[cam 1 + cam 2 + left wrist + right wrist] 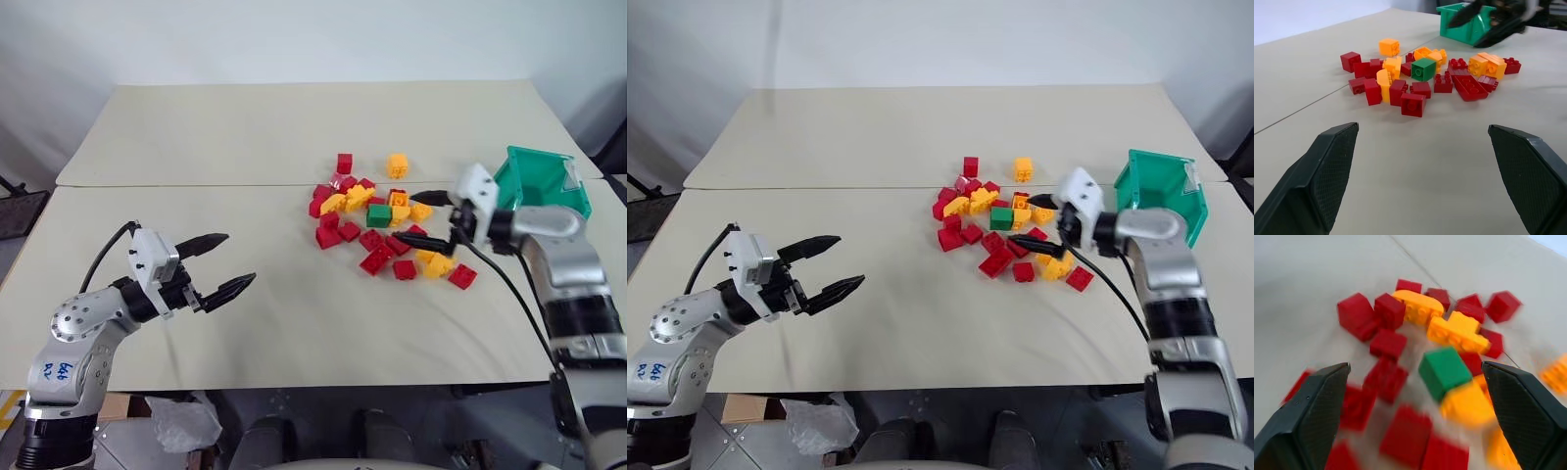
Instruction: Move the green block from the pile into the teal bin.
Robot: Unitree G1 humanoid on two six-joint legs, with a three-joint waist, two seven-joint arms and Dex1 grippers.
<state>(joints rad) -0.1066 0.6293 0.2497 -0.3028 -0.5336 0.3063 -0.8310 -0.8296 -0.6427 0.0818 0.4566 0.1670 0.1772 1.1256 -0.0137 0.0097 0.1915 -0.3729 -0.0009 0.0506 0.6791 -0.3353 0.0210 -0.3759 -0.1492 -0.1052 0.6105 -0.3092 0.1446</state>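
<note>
From the head we look forward and down over the table (245,323) with both eyes — nearly the same scene. Each wrist view sits low, looking out between its own fingers at the pile (1420,78) — the right one closest.

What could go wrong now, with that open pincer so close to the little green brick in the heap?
The green block sits wedged among red and yellow bricks in the pile, so the right pincer, open and poised over the heap, might pinch a neighbour along with it or scatter bricks as it closes. The block also rests among other bricks, so a nudge could push it into them. The teal bin stands near the table's edge, where a bump could shift it.
</note>
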